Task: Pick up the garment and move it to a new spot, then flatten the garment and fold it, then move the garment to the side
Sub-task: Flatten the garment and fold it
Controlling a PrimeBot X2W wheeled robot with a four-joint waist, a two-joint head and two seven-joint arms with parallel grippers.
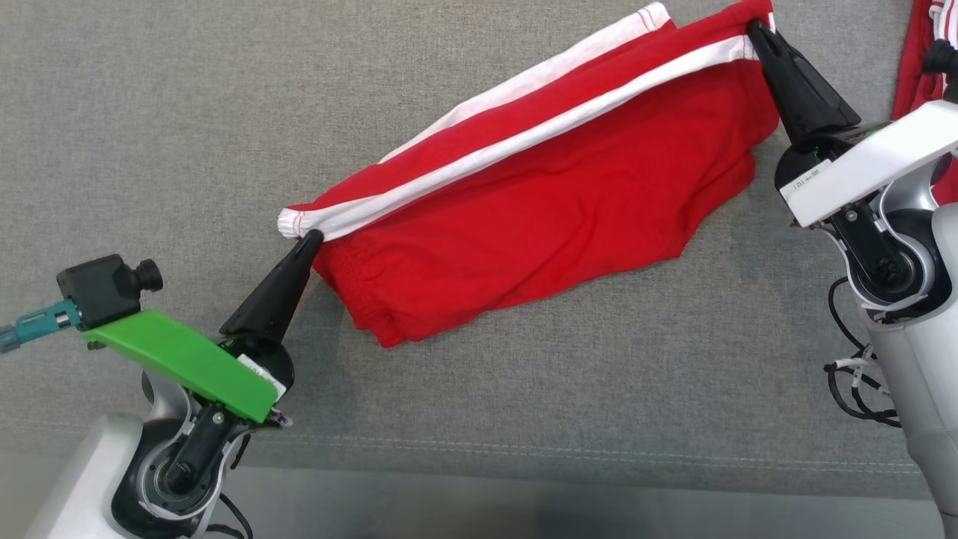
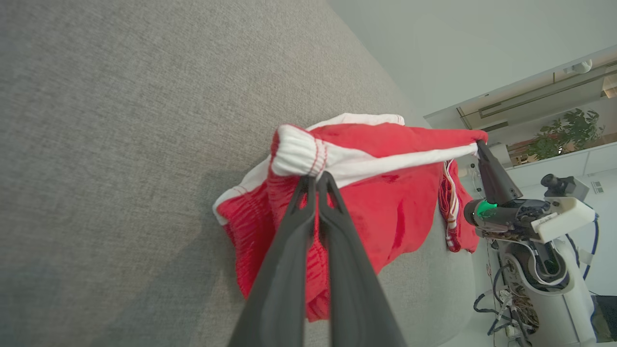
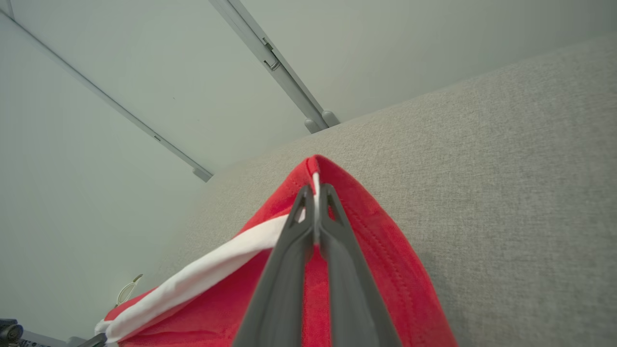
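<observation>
Garment (image 1: 539,217): red shorts with white stripes, lifted over the gray cloth surface (image 1: 150,112) and pulled out long between two ends. Left jaws pinched shut on the white-edged end, right jaws pinched shut on the far end. Looks like the carrying step, or the start of flattening. Next: hold both ends tight, lower slowly, lay down flat with no bumps. Stay away from the other red cloth (image 1: 917,75) nearby.

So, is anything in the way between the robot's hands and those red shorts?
Nothing visible. Both hands pinch the red shorts: the left hand at the white-trimmed end, the right hand at the far end. Another red garment lies at the far right.
</observation>
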